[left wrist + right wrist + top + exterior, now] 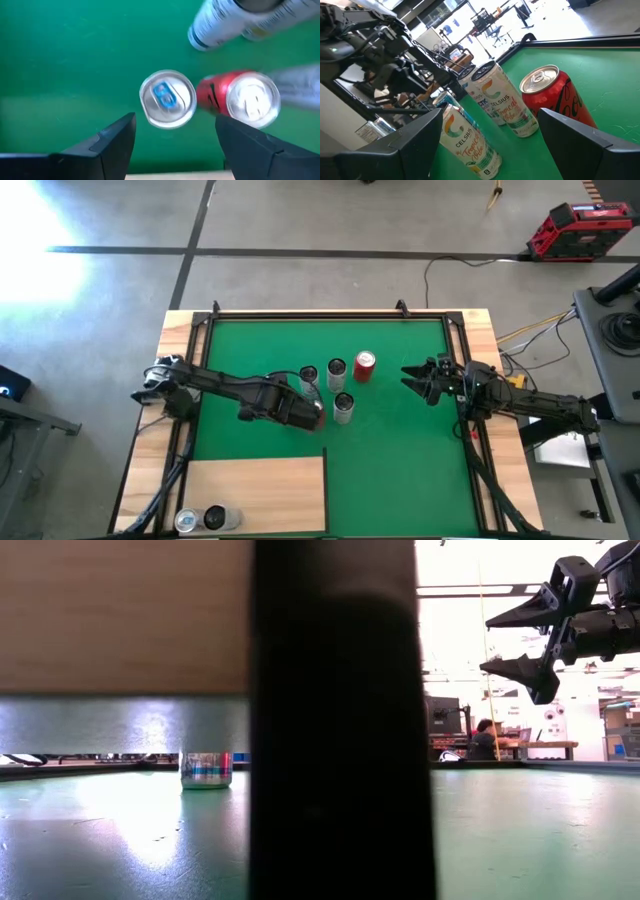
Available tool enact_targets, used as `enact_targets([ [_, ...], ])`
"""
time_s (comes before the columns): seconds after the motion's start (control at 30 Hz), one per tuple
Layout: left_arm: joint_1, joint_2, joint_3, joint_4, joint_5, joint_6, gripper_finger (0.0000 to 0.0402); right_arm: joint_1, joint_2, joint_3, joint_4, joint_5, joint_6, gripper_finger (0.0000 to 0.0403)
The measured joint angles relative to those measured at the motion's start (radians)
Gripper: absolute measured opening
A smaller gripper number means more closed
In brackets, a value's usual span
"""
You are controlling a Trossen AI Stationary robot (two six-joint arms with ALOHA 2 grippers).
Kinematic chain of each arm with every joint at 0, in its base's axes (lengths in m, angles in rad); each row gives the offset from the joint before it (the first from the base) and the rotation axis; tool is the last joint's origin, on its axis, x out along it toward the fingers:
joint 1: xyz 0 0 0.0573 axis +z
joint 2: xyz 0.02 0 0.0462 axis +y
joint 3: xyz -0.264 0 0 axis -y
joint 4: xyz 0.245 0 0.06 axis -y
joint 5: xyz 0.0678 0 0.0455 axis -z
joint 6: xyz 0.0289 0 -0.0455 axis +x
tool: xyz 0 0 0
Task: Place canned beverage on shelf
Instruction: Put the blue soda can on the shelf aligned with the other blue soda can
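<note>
A green mat [400,460] covers a wooden table seen from above, with two dark robot arms reaching in from the sides. The left gripper [318,416] hangs over the middle of the mat, its fingers [112,142] parted with nothing between them. Just beyond its fingertips stands a cluster of six upright drink cans. The nearest, beside the gripper's tip, is a red can [343,408]; the left wrist camera looks down on a silver can top with a blue tab [167,98], lying ahead of the gap between the fingers, not inside it. Farther from that gripper stand three more slim cans [336,373], all with dark tops, printed white with orange and green lettering as seen from the right wrist [506,107]. Another red can [364,366] stands at the far side of the cluster, between the two grippers.

The right gripper [412,379] hovers raised above the mat, just beyond that red can, its fingers [520,668] spread and empty, pointing toward the cluster.

The shelf [255,490], a pale wooden panel, lies flat at the near left corner of the table, behind the left gripper and well apart from the standing cans. Two more cans [205,519] stand by its near edge.
</note>
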Motion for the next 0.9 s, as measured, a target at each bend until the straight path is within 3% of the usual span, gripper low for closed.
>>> enact_targets([
  [0.27,0.058,0.005,-0.073,0.025,0.0,-0.045,0.0263,0.0,0.0,0.0,0.0,0.0,0.0,0.0318],
  [0.63,0.067,0.011,-0.078,0.053,-0.058,-0.04,0.0372,0.0,0.0,0.0,0.0,0.0,0.0,0.0318],
  [0.8,0.084,0.012,-0.142,0.121,-0.049,-0.054,0.0378,0.0,0.0,0.0,0.0,0.0,0.0,0.0318],
  [0.9,0.109,0.014,-0.177,0.133,0.007,-0.08,0.0375,0.0,0.0,0.0,0.0,0.0,0.0,0.0318],
])
